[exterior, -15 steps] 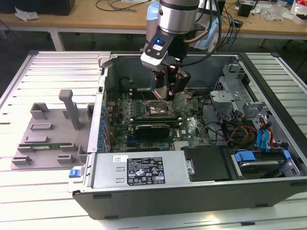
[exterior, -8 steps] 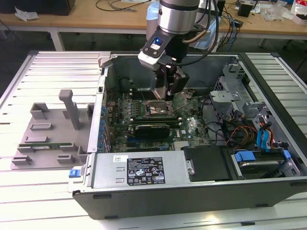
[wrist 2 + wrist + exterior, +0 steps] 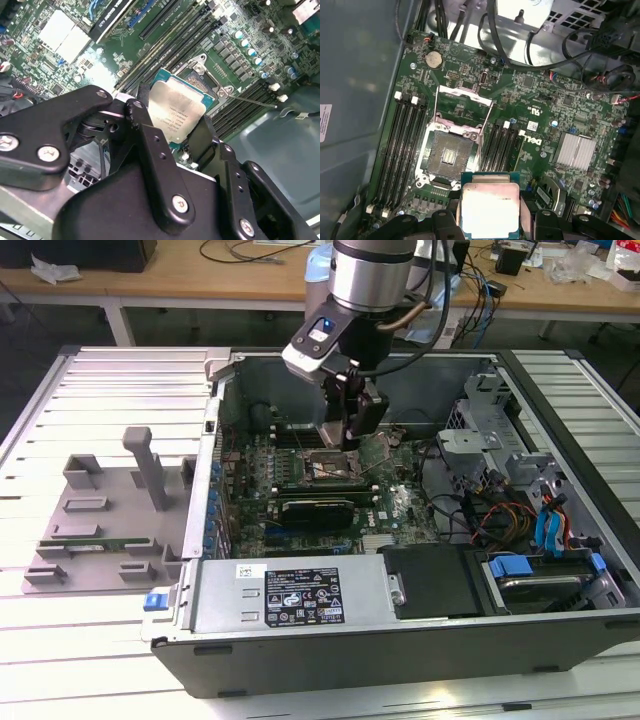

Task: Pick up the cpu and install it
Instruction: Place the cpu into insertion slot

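the gripper hangs from the arm inside the open computer case, low over the green motherboard; its black fingers are closed on the cpu, 1 finger on each of 2 opposite edges, so the chip is clamped between them; its silver-grey metal top faces the camera in both wrist views, with the teal-green edge of its board showing round the metal.

in the first wrist view the chip is not seated; it sits just beside the near edge of the cpu socket and overlaps that edge a little in the picture; the socket lies open with its contact field bare and its retention frame tipped up on the far side; dark memory slots run along both sides of the socket; a coin cell battery sits beyond the frame and a silver heatsink lies well apart from the socket on the same board.

in the exterior view a long black card is plugged into the board just in front of the gripper; the case rests on a slatted table; a grey plastic tray with upright posts lies on the slats at the exterior view's left, just beside the case wall.
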`<state>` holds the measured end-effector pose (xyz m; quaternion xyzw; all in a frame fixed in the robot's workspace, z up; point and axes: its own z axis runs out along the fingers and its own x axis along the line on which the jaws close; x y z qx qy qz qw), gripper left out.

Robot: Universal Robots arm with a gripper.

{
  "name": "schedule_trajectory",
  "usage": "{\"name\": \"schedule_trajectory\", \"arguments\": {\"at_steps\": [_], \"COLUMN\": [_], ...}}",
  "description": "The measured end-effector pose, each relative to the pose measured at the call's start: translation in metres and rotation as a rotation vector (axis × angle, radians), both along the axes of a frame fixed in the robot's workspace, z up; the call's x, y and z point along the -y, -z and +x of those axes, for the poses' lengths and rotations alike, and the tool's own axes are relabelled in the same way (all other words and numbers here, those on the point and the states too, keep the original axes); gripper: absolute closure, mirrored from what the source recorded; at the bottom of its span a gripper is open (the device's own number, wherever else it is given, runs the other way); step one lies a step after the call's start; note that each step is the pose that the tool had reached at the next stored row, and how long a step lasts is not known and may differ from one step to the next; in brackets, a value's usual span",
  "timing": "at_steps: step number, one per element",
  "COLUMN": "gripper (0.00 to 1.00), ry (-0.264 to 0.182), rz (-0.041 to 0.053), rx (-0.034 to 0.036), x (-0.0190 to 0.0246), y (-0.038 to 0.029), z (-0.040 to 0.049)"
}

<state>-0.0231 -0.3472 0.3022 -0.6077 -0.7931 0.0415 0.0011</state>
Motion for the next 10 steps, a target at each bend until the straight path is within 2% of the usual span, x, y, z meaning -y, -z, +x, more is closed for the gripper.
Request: {"name": "schedule_trajectory", "arguments": {"at_steps": [10], "gripper": [0.45], "ry": [0.095], "rz": [-0.0001], "rx": [0.0], "x": [0.0], "y": [0.0003], "z": [0.0]}}
